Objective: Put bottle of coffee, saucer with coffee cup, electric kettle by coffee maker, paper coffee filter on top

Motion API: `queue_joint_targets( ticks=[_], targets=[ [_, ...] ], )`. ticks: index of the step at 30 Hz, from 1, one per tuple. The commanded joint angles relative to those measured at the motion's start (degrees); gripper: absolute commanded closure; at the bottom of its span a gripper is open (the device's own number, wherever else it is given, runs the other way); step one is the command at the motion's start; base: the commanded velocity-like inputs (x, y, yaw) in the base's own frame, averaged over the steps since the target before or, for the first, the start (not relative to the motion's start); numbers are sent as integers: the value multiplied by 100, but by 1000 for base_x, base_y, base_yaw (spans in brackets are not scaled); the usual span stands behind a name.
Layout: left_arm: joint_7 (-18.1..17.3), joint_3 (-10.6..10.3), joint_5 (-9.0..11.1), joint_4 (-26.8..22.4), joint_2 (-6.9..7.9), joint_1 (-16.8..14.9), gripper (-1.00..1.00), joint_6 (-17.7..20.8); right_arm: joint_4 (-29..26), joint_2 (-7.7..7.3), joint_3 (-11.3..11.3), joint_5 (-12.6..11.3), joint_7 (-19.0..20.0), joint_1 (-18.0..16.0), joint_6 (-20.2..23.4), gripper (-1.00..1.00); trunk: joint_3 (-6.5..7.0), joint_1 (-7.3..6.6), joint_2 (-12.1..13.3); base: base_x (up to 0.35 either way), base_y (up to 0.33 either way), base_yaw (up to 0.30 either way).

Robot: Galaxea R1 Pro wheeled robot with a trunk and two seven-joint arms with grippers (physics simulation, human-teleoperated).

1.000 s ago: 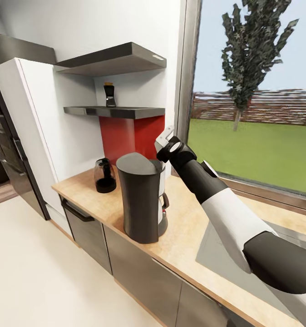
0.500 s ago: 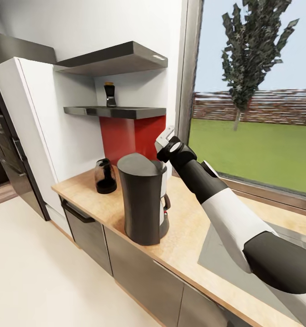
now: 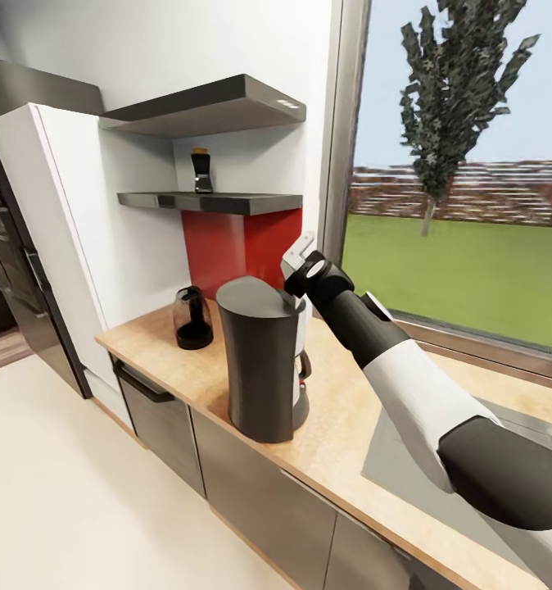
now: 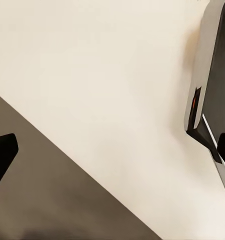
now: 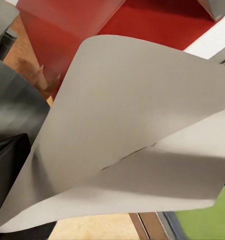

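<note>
Gripping the paper coffee filter (image 5: 137, 135), my right hand (image 3: 302, 264) hovers just behind the coffee maker's (image 3: 264, 360) slanted top, the wedge angled up toward the wall. Its fingertips are hidden behind the paper. Left hand (image 4: 112, 150): fingers spread over floor.

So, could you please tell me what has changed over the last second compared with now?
Very little: the whole head view slid slightly, so the camera moved. The right pincer still holds the white paper coffee filter just behind the tall dark grey coffee maker. The squat smoky-glass kettle and the small brown coffee bottle on the thin dark shelf stayed put.
</note>
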Motion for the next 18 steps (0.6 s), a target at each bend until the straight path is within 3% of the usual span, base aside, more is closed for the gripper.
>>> queue_joint_targets(
  ticks=[1, 14, 15, 18],
  targets=[
    [-1, 14, 16, -10, -1, 2, -100, -11, 2, 1, 5, 60, 45, -6, 20, 100, -12, 4, -12, 0, 13, 0],
    [-1, 14, 16, -10, -1, 2, -100, -11, 15, -2, -3, 68, 37, -6, 19, 100, -12, 4, -12, 0, 1, 0],
    [-1, 14, 16, -10, -1, 2, -100, -11, 15, -2, -3, 64, 41, -6, 19, -100, -12, 4, -12, 0, 0, 0],
    [-1, 14, 16, -10, -1, 2, -100, -11, 14, -2, -3, 62, 45, -6, 19, -100, -12, 4, -12, 0, 0, 0]
  ],
)
